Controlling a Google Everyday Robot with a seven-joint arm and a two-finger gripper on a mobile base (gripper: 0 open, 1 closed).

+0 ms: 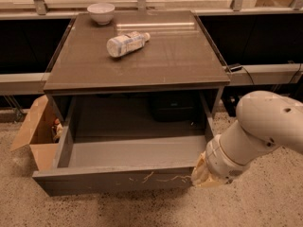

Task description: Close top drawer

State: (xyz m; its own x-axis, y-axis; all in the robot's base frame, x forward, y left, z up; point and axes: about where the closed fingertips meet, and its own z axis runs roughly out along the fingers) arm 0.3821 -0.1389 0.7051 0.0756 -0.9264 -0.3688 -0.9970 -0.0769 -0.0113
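The top drawer (113, 179) stands pulled far out of the brown cabinet (137, 56). Its flat dark front faces me with pale squiggly scratches near its right end. Its lighter grey inside (135, 150) shows a black object at the back right. My white arm (265, 131) reaches in from the right. My gripper (201, 174) is at the drawer's front right corner, low against the end of the front panel, mostly hidden behind the wrist.
A white bowl (101, 12) and a plastic bottle (125, 43) lying on its side sit on the cabinet top. An open cardboard box (35, 134) stands on the speckled floor left of the drawer. Dark windows and a ledge run behind.
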